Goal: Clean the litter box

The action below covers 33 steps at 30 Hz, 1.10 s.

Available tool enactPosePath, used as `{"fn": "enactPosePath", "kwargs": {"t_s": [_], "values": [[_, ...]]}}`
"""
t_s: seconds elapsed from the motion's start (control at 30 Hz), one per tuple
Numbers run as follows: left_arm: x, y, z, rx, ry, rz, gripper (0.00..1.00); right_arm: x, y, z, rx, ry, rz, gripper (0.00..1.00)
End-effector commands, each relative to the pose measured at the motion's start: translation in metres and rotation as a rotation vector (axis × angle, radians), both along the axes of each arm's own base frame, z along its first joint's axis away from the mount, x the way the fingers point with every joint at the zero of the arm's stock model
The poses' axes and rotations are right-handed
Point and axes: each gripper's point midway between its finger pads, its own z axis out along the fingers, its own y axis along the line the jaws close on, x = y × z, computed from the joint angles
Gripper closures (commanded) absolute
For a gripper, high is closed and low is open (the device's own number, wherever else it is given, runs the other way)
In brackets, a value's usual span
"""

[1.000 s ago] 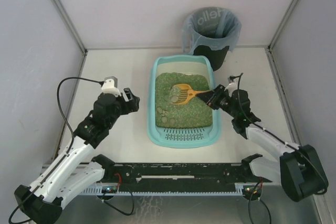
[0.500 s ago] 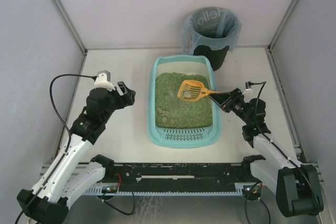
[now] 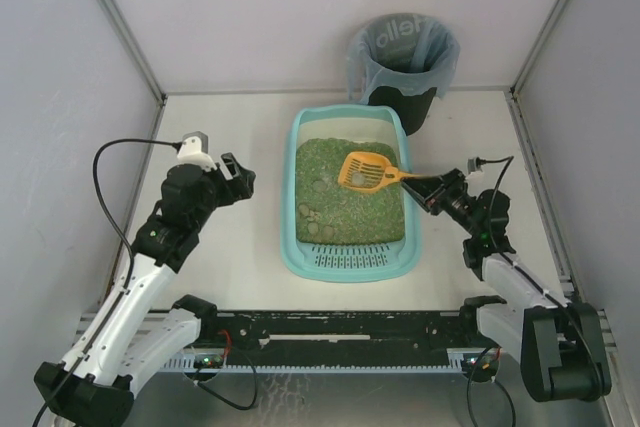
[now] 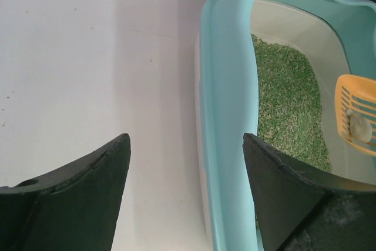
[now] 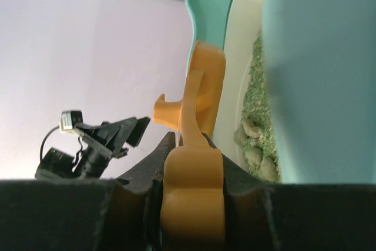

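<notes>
The light-teal litter box [image 3: 290, 207] sits mid-table, filled with green litter [image 3: 345, 202], its slotted ledge [image 3: 352, 260] at the near end. Several grey clumps [image 3: 312, 219] lie in the litter. My right gripper [image 3: 428, 188] is shut on the handle of an orange slotted scoop [image 3: 368, 172], held above the litter near the box's right wall with a clump in it [image 4: 357, 125]. The handle [image 5: 192, 186] sits between my fingers. My left gripper [image 3: 236, 179] is open and empty, left of the box, its jaws high above the table.
A round black bin [image 3: 403, 57] with a grey-blue bag liner stands behind the box at the far wall. Enclosure walls close the left, right and back sides. A black rail [image 3: 340, 325] runs along the near edge.
The scoop has been lifted out of the litter and drawn to the right with a clump in it. My left gripper has backed off slightly to the left.
</notes>
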Motion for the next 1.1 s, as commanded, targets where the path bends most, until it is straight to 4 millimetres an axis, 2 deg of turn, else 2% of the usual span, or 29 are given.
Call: {"fn": "enactPosePath", "kwargs": {"t_s": [0.0,0.1,0.13,0.23,0.27,0.33,0.37,0.47,0.63,0.87,1.07], "values": [[0.004,0.0,0.029,0.005,-0.067,-0.023,0.19,-0.005,0.021,0.043,-0.014,-0.166,0.108,1.0],[0.005,-0.002,0.031,0.002,-0.064,-0.033,0.19,0.007,-0.006,0.023,0.005,-0.065,-0.027,1.0],[0.004,-0.002,0.031,0.0,-0.066,-0.036,0.19,0.006,-0.004,0.028,0.008,-0.083,-0.014,1.0],[0.006,-0.001,0.03,0.002,-0.071,-0.034,0.19,-0.002,0.019,0.047,-0.016,-0.165,0.108,1.0],[0.007,-0.001,0.03,0.001,-0.068,-0.033,0.19,-0.002,0.017,0.047,-0.018,-0.164,0.101,1.0],[0.007,-0.002,0.029,0.002,-0.059,-0.041,0.19,0.006,0.0,0.031,-0.018,-0.087,0.011,1.0],[0.007,-0.002,0.029,0.004,-0.059,-0.041,0.19,0.008,-0.004,0.03,-0.016,-0.084,-0.014,1.0],[0.005,0.0,0.028,0.011,-0.061,-0.036,0.19,0.001,0.015,0.048,-0.035,-0.151,0.092,1.0],[0.004,0.005,0.031,0.025,-0.068,-0.022,0.19,0.014,0.0,0.054,-0.048,-0.118,0.009,1.0],[-0.001,0.01,0.028,0.029,-0.07,-0.011,0.19,0.03,-0.008,0.098,-0.077,-0.167,-0.042,1.0],[-0.005,0.008,0.03,0.024,-0.072,-0.031,0.19,0.064,-0.042,0.153,-0.109,-0.226,-0.218,1.0]]}}
